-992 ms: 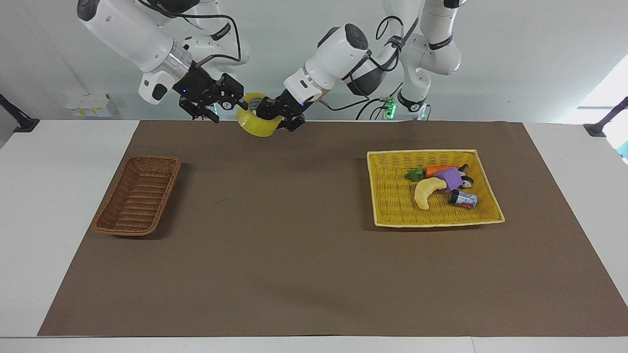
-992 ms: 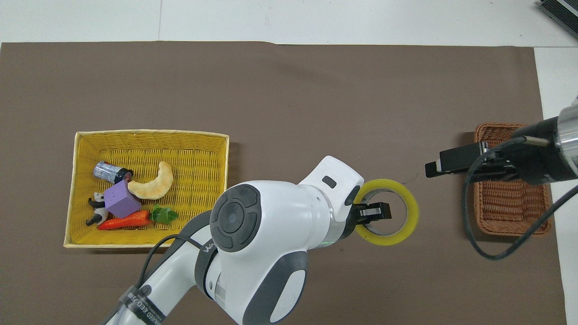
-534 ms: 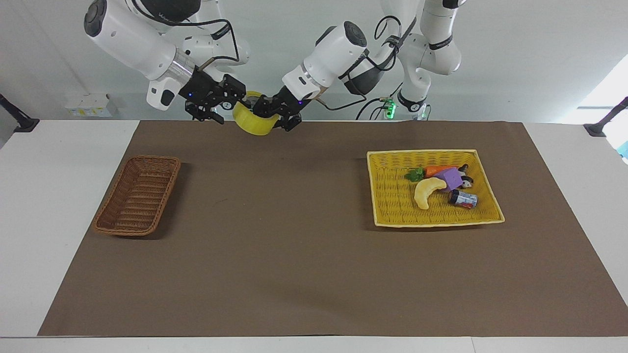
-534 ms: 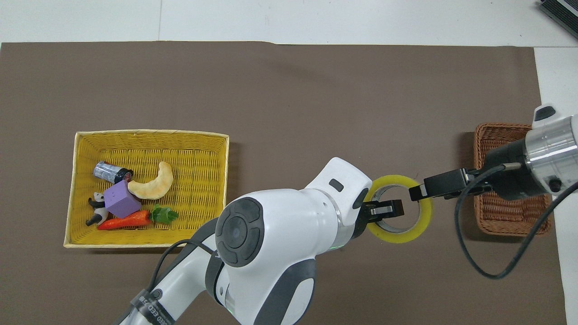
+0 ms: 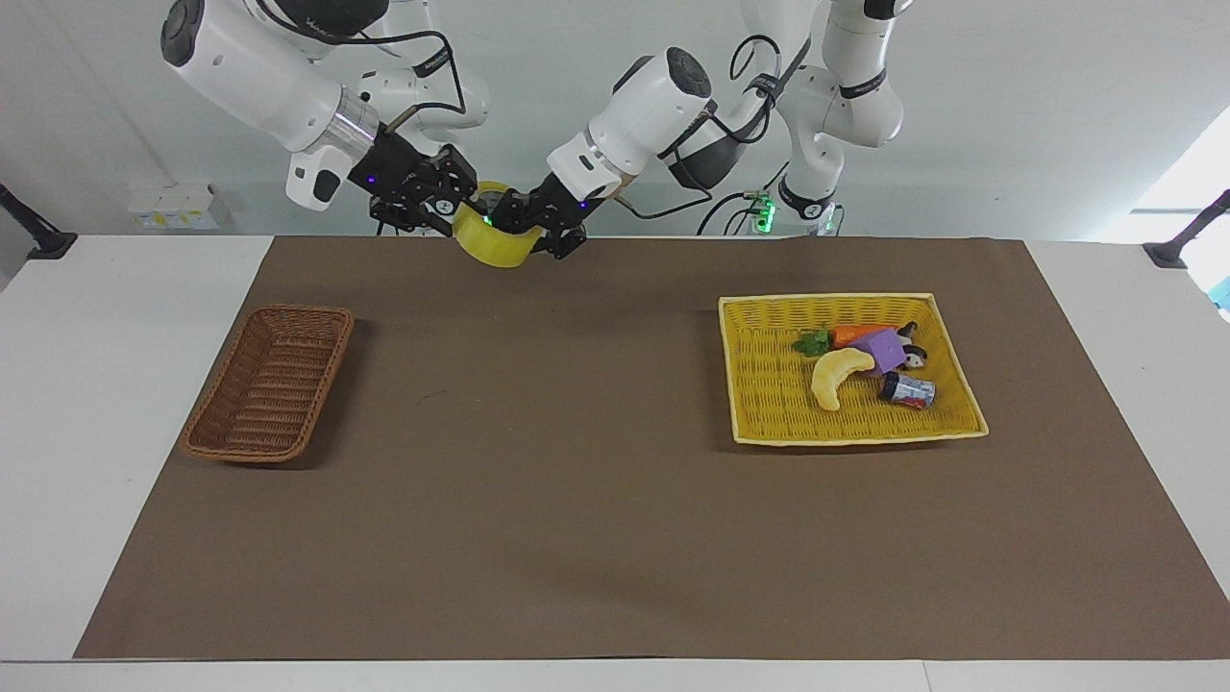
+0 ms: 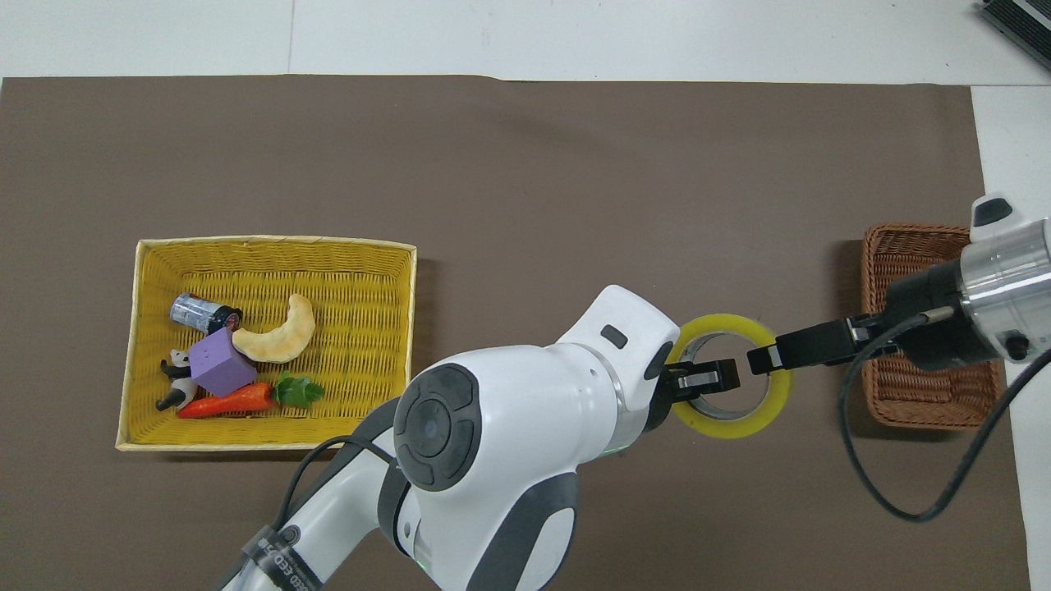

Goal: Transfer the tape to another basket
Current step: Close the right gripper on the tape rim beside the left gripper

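The yellow tape roll hangs in the air over the mat between the two baskets, toward the right arm's end. My left gripper is shut on its rim, one finger inside the ring; it also shows in the overhead view on the tape. My right gripper is open at the tape's other rim, its fingers overlapping the ring. The dark brown wicker basket lies empty at the right arm's end; the right arm partly covers it in the overhead view.
A yellow woven basket at the left arm's end holds a banana toy, a purple block, a carrot, a small can and a panda figure. It also shows in the overhead view.
The left gripper has held the tape nearly still. The right gripper has closed the gap and now meets the tape's rim.
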Robot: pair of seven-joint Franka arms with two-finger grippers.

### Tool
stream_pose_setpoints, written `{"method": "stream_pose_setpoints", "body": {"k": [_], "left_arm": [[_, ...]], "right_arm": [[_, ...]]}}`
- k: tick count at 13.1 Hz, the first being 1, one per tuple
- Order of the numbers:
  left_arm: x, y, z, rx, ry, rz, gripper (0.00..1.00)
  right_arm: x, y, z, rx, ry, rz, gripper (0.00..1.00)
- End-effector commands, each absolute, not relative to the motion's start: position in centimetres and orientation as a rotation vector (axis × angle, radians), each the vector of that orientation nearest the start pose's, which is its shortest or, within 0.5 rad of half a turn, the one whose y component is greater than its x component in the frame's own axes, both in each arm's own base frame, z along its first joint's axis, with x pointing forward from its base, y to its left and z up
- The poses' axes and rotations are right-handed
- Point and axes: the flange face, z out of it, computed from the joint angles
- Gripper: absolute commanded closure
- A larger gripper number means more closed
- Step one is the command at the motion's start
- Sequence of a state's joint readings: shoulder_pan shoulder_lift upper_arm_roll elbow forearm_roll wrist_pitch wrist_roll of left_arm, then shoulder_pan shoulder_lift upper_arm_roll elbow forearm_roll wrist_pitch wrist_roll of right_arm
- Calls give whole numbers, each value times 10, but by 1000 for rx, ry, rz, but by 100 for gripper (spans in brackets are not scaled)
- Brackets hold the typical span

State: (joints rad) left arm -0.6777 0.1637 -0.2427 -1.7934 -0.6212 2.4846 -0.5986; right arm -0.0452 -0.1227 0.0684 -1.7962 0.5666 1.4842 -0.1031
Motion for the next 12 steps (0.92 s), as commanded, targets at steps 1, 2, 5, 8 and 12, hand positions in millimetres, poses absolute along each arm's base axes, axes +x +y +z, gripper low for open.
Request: {"method": "stream_pose_setpoints", "body": {"k": [1,2,5,8,12], "left_arm": [[402,-511,537,2350,130,28,100],[402,-511,537,2348,132,27,100],[403,-512,536,2341,142,27,100],[403,-512,538,2330,148,36,100],[401,-508,549,2325,145,37,0]], "right_arm": [[495,69,587,-2562,-110,239,82],[495,69,587,-2564,-109,240,100],[495,70,589,-2573,-64,254,100],[498,70,592,-2573,-40,269,100],[506,59,599,-2570,-41,277,100]]}}
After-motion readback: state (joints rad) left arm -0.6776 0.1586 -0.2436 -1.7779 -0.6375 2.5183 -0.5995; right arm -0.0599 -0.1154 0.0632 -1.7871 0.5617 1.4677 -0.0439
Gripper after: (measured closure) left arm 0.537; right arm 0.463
